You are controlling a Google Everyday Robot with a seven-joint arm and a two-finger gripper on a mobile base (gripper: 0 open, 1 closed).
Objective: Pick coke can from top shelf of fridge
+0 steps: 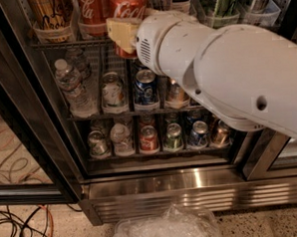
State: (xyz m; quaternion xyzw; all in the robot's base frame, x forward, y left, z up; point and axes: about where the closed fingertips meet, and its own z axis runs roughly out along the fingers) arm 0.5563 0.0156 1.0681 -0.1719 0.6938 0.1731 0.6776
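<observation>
The fridge (192,185) stands open in front of me. Its top shelf (69,44) is a wire rack with clear can trays along the front. A tan can (50,13) and a red Coca-Cola can (92,13) stand in trays at the left. My gripper (131,35) is at the shelf's front, just right of them. It is shut on a second coke can (128,6), with a yellowish finger pad (120,34) across the can's front. This can hangs in front of the rack's edge. My white arm hides the other finger and the right part of the shelves.
The lower racks hold water bottles (72,87) and several cans, among them a blue one (146,85). A crumpled clear plastic bag (164,228) lies on the floor below the ribbed steel panel. Cables (19,227) lie at the lower left. A door frame (263,157) stands at the right.
</observation>
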